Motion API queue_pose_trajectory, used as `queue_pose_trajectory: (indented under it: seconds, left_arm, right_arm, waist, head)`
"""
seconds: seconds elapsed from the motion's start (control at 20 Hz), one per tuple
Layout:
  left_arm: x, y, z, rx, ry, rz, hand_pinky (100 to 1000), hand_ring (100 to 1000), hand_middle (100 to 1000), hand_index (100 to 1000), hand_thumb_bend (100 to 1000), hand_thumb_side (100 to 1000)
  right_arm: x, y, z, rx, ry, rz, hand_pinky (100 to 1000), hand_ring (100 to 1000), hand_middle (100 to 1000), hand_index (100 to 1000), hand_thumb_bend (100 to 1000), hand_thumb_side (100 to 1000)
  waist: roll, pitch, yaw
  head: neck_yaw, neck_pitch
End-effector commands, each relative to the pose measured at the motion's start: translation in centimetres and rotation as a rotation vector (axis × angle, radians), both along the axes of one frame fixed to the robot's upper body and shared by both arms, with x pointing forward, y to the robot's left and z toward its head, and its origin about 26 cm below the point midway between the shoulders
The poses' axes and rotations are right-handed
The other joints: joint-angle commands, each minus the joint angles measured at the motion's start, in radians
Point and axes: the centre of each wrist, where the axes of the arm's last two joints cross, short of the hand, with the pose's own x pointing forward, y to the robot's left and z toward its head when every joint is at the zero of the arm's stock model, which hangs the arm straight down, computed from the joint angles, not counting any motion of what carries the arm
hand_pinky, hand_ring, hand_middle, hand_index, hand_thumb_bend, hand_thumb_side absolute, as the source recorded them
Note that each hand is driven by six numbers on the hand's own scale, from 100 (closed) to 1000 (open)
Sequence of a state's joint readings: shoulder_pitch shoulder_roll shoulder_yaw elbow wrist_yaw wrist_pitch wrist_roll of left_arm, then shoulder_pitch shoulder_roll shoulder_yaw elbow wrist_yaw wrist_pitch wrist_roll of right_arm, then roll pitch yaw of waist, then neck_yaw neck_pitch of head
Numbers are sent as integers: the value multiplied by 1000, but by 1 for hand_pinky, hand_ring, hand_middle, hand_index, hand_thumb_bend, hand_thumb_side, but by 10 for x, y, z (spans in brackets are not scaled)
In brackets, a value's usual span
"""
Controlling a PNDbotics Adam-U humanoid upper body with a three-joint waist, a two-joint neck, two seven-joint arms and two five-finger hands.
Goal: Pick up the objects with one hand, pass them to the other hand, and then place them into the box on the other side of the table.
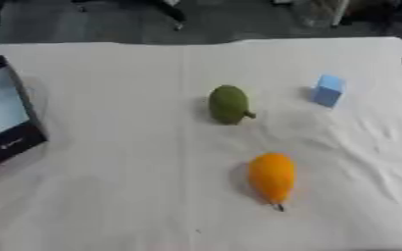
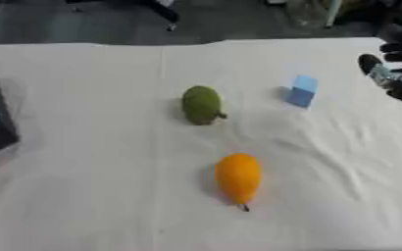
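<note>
Left eye view shows us nothing moved yet: green fruit (image 1: 228,104), orange fruit (image 1: 272,178) and blue block (image 1: 328,90) all lie on the white cloth (image 1: 110,171), well apart from the dark box (image 1: 7,115) at left. We see our right hand (image 2: 391,73) at the right edge; its fingers we cannot tell. Both fruits lie lengthwise, the orange one's stem toward us, the green one's to the right.

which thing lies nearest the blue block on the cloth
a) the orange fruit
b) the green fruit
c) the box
b: the green fruit lies just to the left of the blue block, while the orange fruit sits well nearer the camera and the box is at the far left edge of the table.
</note>
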State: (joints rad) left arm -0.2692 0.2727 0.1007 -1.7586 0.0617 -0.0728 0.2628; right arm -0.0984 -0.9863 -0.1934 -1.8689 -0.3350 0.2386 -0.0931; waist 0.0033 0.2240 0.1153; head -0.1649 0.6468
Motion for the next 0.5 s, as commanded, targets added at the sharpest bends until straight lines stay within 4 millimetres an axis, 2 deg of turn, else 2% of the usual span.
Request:
queue_pose_trajectory:
  seconds: [0.05,0.5]
  left_arm:
    - [1,0,15,22,-45,-21,821,749,828,838,577,600]
    - [2,-5,35,48,-96,-63,821,750,828,838,578,597]
  right_arm:
    - [6,-15,26,-90,38,-12,818,872,801,889,422,436]
    - [19,-48,59,-312,177,-16,851,898,847,911,476,420]
  waist:
    - [6,-4,6]
    - [22,5,33]
  head:
    - [-23,-23]
    - [-94,-56]
